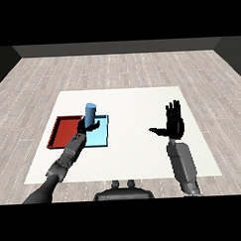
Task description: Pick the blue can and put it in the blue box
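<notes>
The white table carried a red tray and a light blue tray, set side by side and touching, near the table's left edge, the red one outermost. The left hand was positioned over the light blue tray, at the tray's side next to the red tray, with its fingers and thumb curled round the lower part of the blue can. The can stood upright in that hold, its top well clear of the hand. Whether the can's base touched the tray floor could not be determined, as the hand covered it. The right hand was raised above the right half of the table, well apart from both trays, palm presented, fingers straight and pointing upward, thumb extended sideways toward the table's centre. It held nothing.
</notes>
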Robot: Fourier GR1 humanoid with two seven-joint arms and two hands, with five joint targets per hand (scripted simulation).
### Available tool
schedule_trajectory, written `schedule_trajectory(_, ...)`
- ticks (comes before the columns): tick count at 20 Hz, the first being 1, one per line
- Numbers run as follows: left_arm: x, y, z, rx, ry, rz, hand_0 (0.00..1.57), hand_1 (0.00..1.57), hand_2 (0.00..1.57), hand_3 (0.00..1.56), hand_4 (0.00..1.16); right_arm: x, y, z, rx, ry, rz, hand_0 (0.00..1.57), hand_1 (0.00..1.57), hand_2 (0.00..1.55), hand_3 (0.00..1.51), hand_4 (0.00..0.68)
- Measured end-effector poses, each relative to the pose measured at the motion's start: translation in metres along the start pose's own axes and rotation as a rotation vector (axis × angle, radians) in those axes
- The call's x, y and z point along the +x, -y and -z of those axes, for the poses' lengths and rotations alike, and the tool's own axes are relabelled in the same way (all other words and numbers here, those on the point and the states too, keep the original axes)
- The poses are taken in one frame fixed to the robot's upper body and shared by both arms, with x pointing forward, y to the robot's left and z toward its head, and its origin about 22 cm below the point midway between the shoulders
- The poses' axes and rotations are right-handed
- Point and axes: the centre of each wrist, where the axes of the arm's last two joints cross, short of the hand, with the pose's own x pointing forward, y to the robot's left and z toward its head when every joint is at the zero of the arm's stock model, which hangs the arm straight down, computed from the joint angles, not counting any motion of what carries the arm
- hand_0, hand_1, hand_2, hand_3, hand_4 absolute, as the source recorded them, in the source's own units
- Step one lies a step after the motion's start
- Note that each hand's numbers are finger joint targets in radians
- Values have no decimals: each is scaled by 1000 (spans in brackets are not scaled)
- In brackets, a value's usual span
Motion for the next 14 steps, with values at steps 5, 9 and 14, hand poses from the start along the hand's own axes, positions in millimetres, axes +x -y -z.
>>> schedule_trajectory(5, -33, -2, -7, -18, -170, 96, 887, 887, 753, 415, 933, -2, 6, 0, -4, -7, 5, 0, 0, 0, 0, 0)
schedule_trajectory(9, -40, -4, -8, -59, -193, 107, 984, 984, 943, 0, 526, -9, 7, 3, 3, 1, 11, 0, 0, 0, 0, 0)
schedule_trajectory(14, -40, -2, -9, -86, -181, 166, 0, 0, 0, 0, 0, -9, 7, 2, 13, 7, 21, 0, 0, 0, 0, 0)
